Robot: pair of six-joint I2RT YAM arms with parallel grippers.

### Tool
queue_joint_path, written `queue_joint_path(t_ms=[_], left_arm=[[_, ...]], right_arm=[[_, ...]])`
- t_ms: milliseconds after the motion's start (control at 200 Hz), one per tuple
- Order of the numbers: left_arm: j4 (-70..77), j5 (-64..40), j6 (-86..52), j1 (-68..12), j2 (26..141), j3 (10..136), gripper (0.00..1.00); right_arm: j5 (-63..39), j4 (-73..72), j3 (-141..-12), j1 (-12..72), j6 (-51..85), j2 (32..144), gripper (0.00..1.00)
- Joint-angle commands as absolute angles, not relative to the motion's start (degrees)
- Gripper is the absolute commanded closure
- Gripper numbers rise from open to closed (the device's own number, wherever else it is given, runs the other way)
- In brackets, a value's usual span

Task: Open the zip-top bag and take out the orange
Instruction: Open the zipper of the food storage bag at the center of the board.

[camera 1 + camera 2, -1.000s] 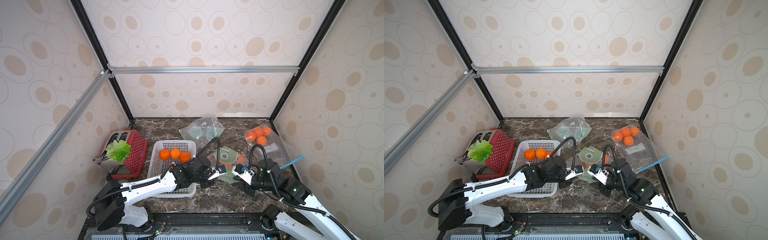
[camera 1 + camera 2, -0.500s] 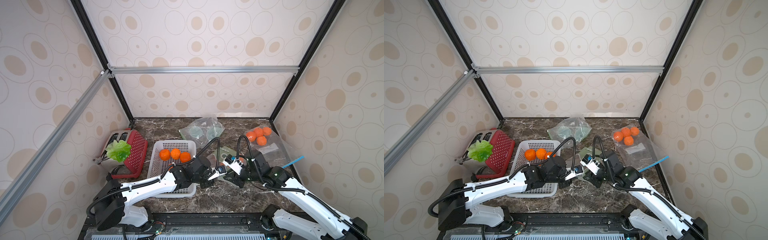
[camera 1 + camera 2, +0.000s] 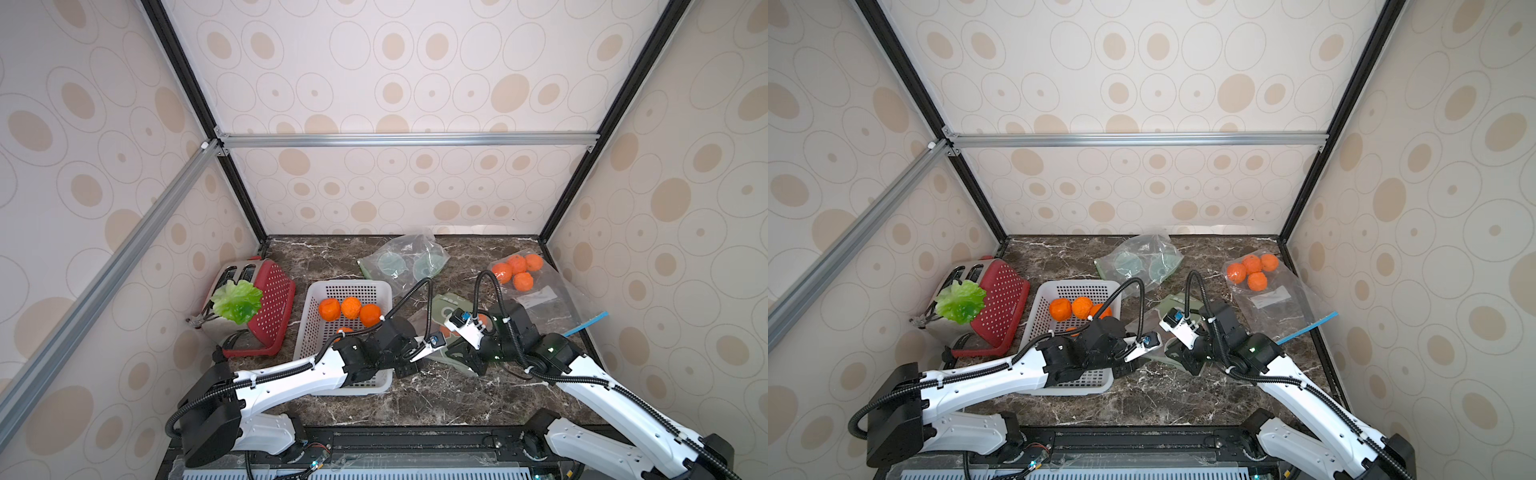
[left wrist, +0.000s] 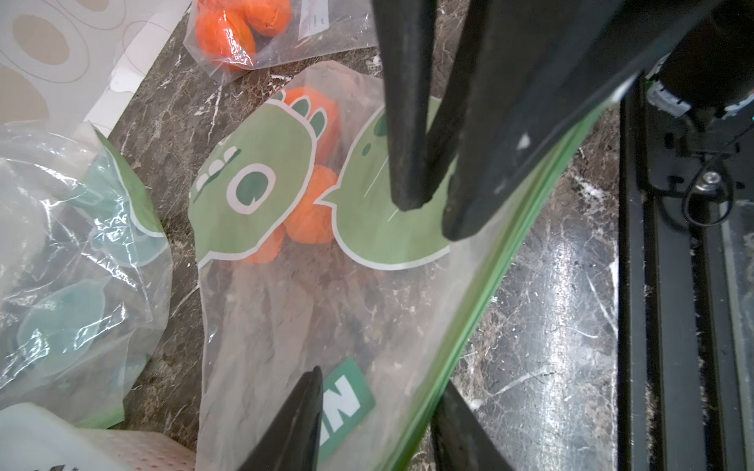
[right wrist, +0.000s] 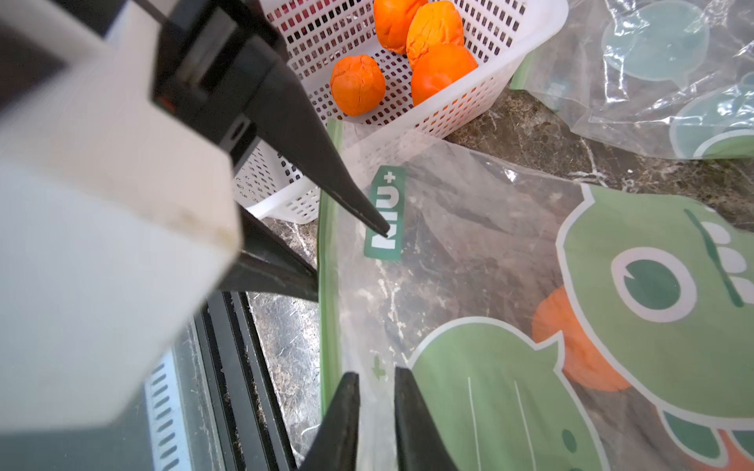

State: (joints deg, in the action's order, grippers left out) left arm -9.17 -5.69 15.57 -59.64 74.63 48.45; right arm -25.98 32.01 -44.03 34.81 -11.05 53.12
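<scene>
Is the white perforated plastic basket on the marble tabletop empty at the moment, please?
No, the right wrist view shows four oranges lying inside the white perforated plastic basket.

Walls [image 3: 395,62]: three, cream paper printed with beige ovals inside thin rings.
Posts [image 3: 187,70]: black, one at each back corner, rising out of view.
Bars [image 3: 395,139]: aluminium; one crosses the back wall, one runs forward along the left wall.
Table [image 3: 436,399]: dark brown marble pattern, white veins, glossy.
Rail [image 3: 415,440]: black, along the table's front edge.
Light: soft, even.
</scene>
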Motion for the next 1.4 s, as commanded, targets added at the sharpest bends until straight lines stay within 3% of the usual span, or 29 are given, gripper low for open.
queue_joint_path(t_ms=[0,190,325,911,1252,1397], left_arm=[[-7.1,-3.4,15.1,-59.6,73.6,48.3,0.55],[-7.7,-3.0,15.1,-59.6,73.9,48.5,0.54],[-7.2,-2.8,15.2,-59.7,73.3,48.1,0.53],[-7.3,-3.2,15.3,-59.7,72.5,47.9,0.53],[-7.3,-3.5,15.3,-59.7,72.6,47.9,0.52],[-8.1,-3.0,15.1,-59.7,71.6,48.0,0.52]], right_arm=[[-28.8,31.3,-43.3,35.2,-11.8,53.8,0.78],[-33.4,26.6,-42.9,35.3,-8.9,53.5,0.62],[-35.2,23.5,-41.9,35.6,-7.7,55.1,0.60],[-30.8,25.4,-42.9,35.8,-9.1,58.9,0.72],[-30.1,26.8,-43.7,36.1,-9.9,60.5,0.73],[-30.4,27.1,-43.6,36.2,-10.6,60.4,0.86]])
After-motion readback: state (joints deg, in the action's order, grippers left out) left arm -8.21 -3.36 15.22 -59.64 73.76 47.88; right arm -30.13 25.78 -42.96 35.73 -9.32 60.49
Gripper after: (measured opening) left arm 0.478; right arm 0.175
